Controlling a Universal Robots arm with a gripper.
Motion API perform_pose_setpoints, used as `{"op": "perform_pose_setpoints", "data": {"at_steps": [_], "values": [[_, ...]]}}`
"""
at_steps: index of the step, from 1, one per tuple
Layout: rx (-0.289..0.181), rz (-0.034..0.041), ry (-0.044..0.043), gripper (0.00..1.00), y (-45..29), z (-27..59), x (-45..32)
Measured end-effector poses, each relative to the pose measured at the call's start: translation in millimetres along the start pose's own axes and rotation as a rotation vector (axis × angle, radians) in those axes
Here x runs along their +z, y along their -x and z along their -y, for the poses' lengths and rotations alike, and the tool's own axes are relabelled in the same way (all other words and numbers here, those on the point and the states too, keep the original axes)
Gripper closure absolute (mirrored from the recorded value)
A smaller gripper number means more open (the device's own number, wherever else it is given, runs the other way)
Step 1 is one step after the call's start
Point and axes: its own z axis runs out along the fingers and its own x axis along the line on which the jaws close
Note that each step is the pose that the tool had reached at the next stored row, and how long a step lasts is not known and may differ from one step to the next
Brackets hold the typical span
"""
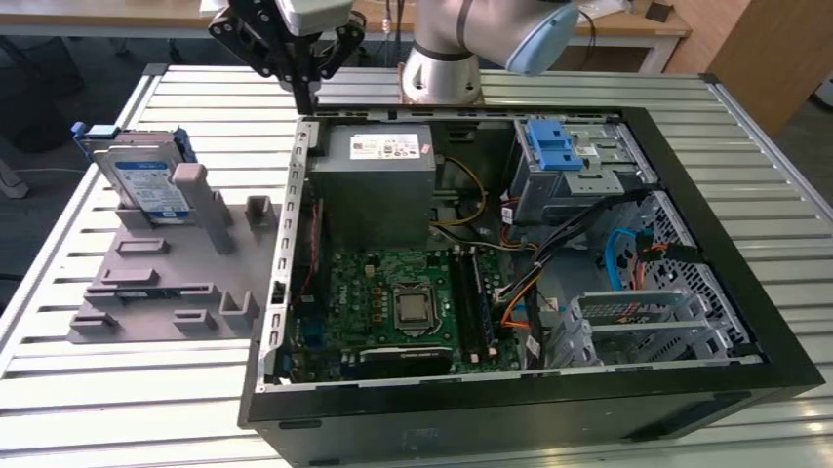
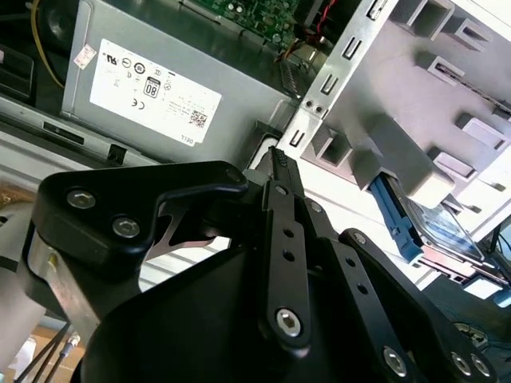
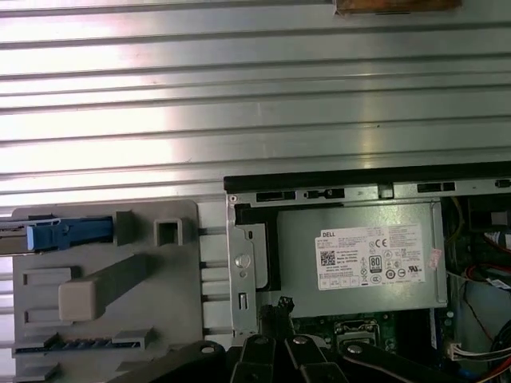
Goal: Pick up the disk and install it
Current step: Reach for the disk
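Overhead, one robot arm holds its black jaws pressed together and empty near a corner of one open computer case; one disk stands on edge in one grey fixture on the slatted worktop, at the exterior view's left, well apart from the jaws; a fixture post hides part of its blue-and-white label, whose print is too small to read; inside the case, one grey metal box bears a white sticker; one silver cage carries a blue latch.
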Motion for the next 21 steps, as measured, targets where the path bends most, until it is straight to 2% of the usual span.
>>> {"op": "perform_pose_setpoints", "data": {"at_steps": [21], "values": [[0.000, 0.0000, -0.0001, 0.89, -27.9, -7.5, 0.0]]}}
